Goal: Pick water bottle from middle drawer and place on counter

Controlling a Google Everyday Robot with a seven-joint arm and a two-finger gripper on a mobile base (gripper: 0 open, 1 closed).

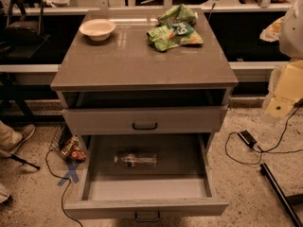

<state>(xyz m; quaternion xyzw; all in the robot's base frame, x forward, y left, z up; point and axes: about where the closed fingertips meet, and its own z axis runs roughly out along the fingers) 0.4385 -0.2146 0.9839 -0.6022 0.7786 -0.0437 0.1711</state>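
The water bottle (pixel 136 160) lies on its side in the pulled-out drawer (pixel 147 189), towards the back, with its colourful label showing. The counter (pixel 137 60) is the grey-brown top slab of the cabinet, above the drawers. My gripper (pixel 278 107) hangs at the right edge of the view, beside the cabinet and well to the right of the counter's front corner. It is higher than the open drawer and far from the bottle, with nothing seen in it.
A white bowl (pixel 97 29) stands at the counter's back left and two green snack bags (pixel 174 34) lie at its back right. A closed drawer (pixel 144 121) sits above the open one. Cables and a power brick (pixel 247 138) lie on the floor right, a wire basket (pixel 68 148) left.
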